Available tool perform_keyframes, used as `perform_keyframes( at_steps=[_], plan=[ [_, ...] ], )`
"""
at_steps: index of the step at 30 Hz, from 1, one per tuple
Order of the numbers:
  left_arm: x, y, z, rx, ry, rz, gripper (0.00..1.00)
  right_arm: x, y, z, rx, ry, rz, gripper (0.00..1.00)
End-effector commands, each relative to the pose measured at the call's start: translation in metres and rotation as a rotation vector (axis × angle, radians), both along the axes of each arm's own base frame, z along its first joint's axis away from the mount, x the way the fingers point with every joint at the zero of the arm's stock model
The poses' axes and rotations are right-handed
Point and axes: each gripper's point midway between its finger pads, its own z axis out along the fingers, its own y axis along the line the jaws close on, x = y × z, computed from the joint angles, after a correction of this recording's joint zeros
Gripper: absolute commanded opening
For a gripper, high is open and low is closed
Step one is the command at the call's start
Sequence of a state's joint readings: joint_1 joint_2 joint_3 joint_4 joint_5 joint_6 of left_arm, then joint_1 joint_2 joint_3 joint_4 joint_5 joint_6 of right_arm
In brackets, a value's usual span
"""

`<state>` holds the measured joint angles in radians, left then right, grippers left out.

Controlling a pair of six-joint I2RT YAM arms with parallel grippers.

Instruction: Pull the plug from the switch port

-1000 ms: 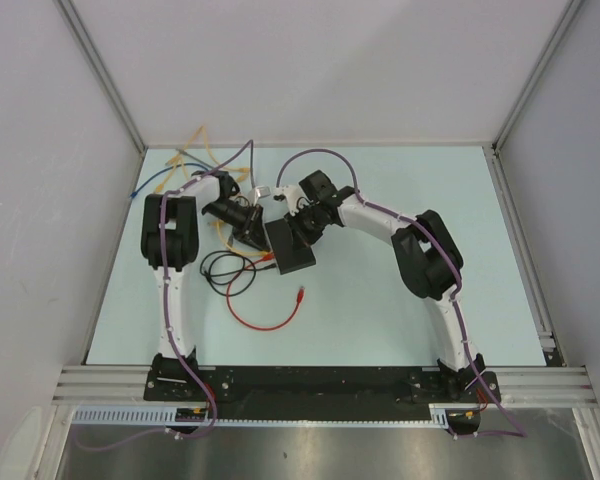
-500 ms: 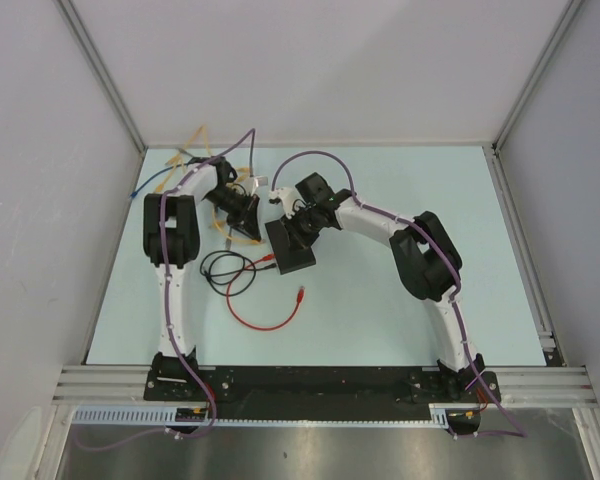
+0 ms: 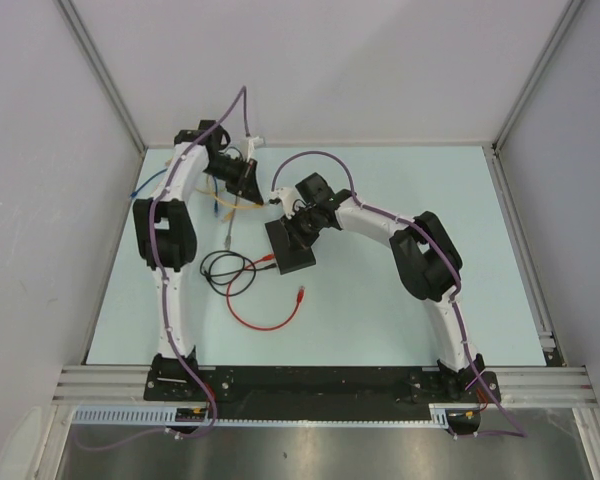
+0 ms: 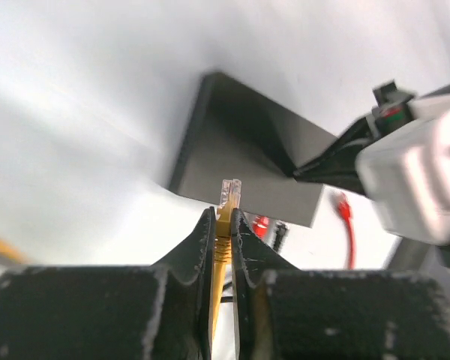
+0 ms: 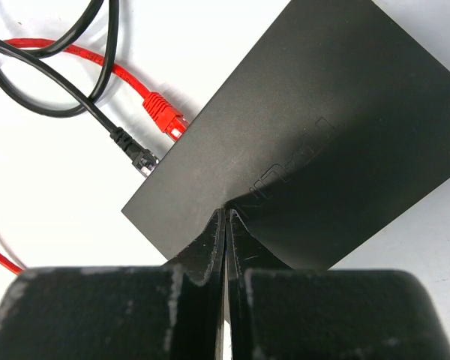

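The switch is a flat matte-black box (image 3: 285, 258) lying mid-table; the port in its edge cannot be made out in any view. My left gripper (image 4: 223, 214) is shut on a yellow cable just behind its clear plug (image 4: 230, 195). The plug hangs in the air, apart from the box (image 4: 240, 150). From above, this gripper (image 3: 250, 185) is lifted at the back left of the box. My right gripper (image 5: 225, 214) is shut, and its tips rest on the top face of the box (image 5: 322, 127).
A red plug (image 5: 163, 114) and a black plug (image 5: 139, 159) lie at the box's left edge. Their cables, one red (image 3: 265, 320) and one black (image 3: 225, 268), loop over the table in front. A blue cable (image 3: 145, 185) lies at the back left. Enclosure walls stand close on three sides.
My left gripper has risen and drawn back, carrying the yellow plug away from the box. The right gripper and the box have stayed put.
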<state>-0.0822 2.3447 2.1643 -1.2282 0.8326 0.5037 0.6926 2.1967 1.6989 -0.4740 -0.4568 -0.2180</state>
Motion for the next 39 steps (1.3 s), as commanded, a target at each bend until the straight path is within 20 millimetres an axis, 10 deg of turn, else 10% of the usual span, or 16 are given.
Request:
perform_keyframes(
  at_steps=[1, 13, 19, 26, 39],
  plan=[
    [0.048, 0.012, 0.052, 0.040, -0.288, 0.050, 0.07, -0.015, -0.024, -0.036, -0.130, 0.045, -0.003, 0.00],
    [0.101, 0.036, 0.054, 0.156, -0.379, 0.312, 0.50, -0.014, -0.025, -0.033, -0.136, 0.022, -0.006, 0.00],
    [0.059, 0.006, 0.106, -0.061, -0.394, 0.281, 0.50, -0.012, -0.026, -0.030, -0.140, 0.012, -0.017, 0.00],
    [-0.039, -0.004, 0.006, -0.079, -0.006, 0.299, 0.15, -0.001, -0.020, 0.003, -0.081, -0.032, -0.049, 0.00],
    [-0.056, -0.020, -0.073, 0.011, 0.132, 0.335, 0.01, -0.002, -0.022, 0.008, -0.105, -0.080, -0.042, 0.00]
  ],
)
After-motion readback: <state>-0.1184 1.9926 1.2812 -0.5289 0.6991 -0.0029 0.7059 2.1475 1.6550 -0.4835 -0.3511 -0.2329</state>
